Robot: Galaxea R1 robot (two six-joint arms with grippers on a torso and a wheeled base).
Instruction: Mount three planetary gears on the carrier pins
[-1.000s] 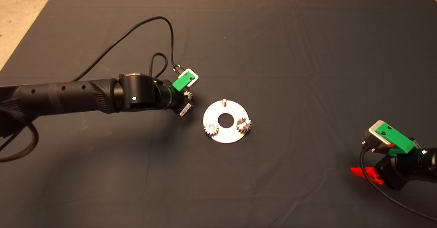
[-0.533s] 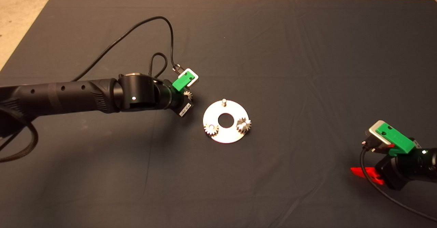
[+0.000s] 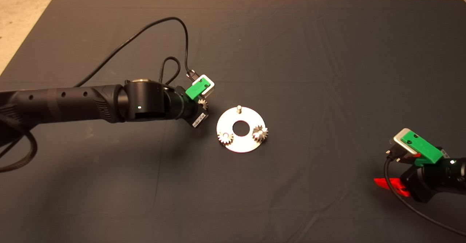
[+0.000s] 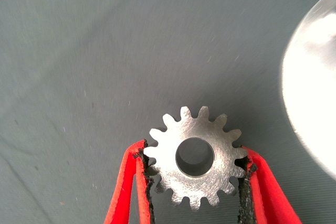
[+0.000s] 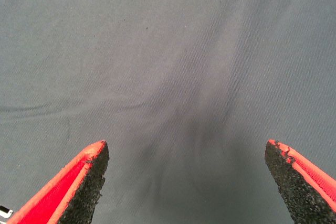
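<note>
I'm scanning for anything readable and getting nothing. A small white label [image 3: 197,119] is sitting on the black wrist of the left arm, and its print is showing only as tiny dark marks I can't make out. No other text, numbers or brands are showing.

left gripper [image 4: 195,174] fingers clamped, right gripper [image 5: 189,156] fingers spread, parked
</note>
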